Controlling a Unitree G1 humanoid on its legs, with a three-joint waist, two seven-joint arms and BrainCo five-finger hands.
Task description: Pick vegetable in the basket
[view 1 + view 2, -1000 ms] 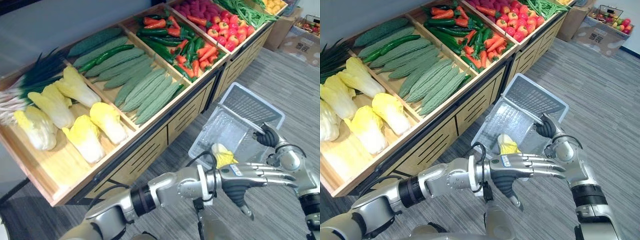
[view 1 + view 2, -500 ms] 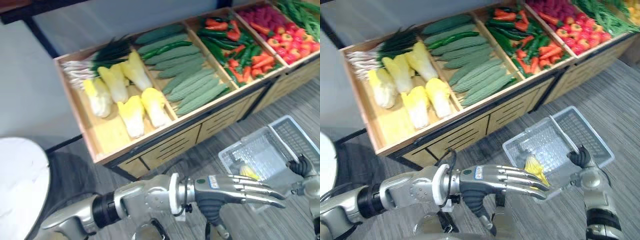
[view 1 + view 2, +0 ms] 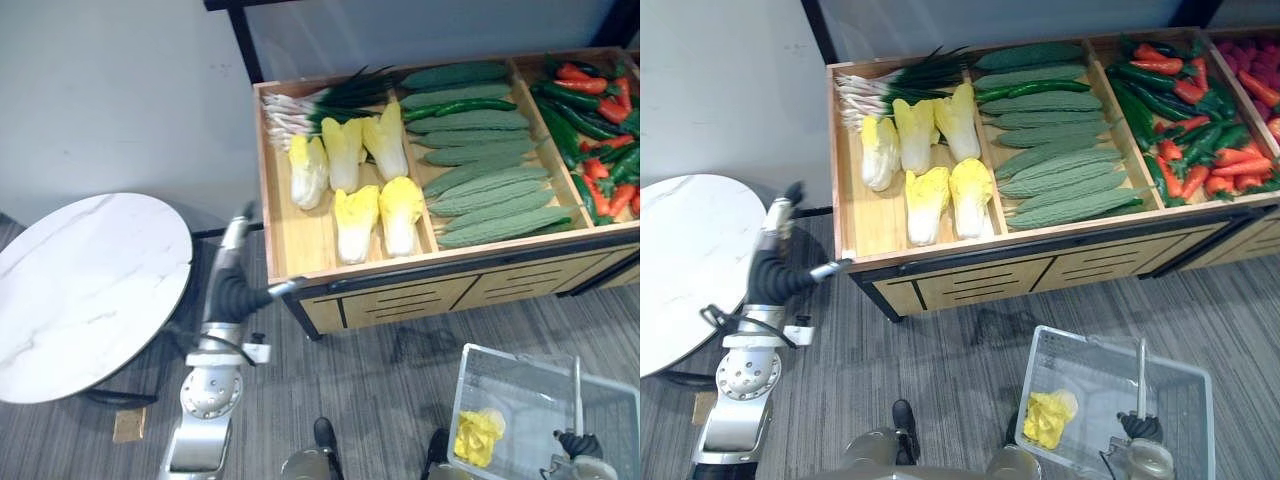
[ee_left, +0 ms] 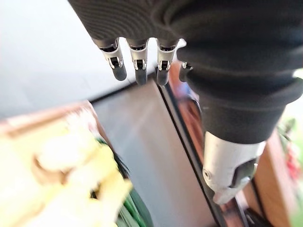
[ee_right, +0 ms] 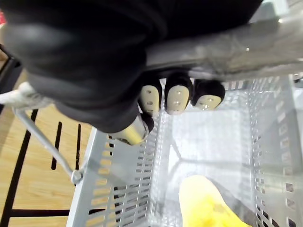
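Observation:
A clear plastic basket [image 3: 1110,340] hangs low at my right over the grey floor, with one yellow napa cabbage [image 3: 1048,418] lying in it. My right hand [image 3: 1138,425] is shut on the basket's handle [image 5: 227,47], and its fingers [image 5: 175,97] curl round the bar above the cabbage [image 5: 208,203]. My left hand [image 3: 232,290] is raised at the left, beside the shelf's left end, holding nothing; its fingers [image 4: 137,71] are straight. Several more napa cabbages [image 3: 355,205] lie in the shelf's left bin.
The wooden shelf [image 3: 300,250] also holds scallions [image 3: 310,100], green gourds and cucumbers [image 3: 480,170], and red and green peppers [image 3: 600,120]. A round white marble table [image 3: 80,290] stands to the left.
The camera has swung left, so the whole picture has shifted. My left hand has left its place over the basket and risen at the left. The right hand keeps the handle.

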